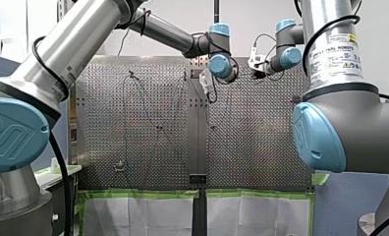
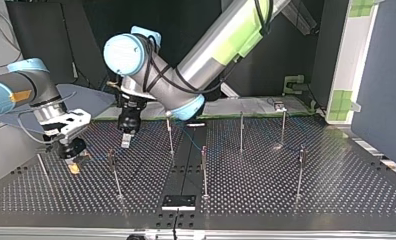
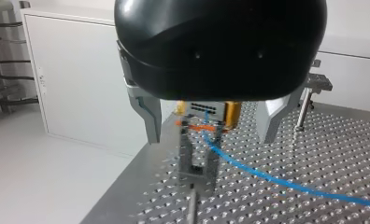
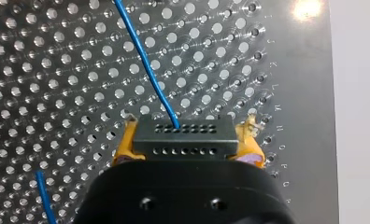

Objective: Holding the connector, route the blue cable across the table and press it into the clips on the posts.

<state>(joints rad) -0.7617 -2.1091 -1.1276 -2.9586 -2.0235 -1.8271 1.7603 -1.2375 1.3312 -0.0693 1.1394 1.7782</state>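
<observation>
In the right wrist view my right gripper has its yellow pads shut on a black connector. The blue cable leaves the connector and runs away over the perforated table. My left gripper hangs open above the table, its metal fingers wide apart. Ahead, between them, I see the connector in the yellow pads and a clip post just below it. The cable trails off past the clip. In the top view my right gripper is at the left and my left gripper is close beside it.
Several thin posts stand across the table, such as post, post and post. A black plate lies near the top view's front edge. A white cabinet stands beyond the table's edge. Another post rises beside my left gripper.
</observation>
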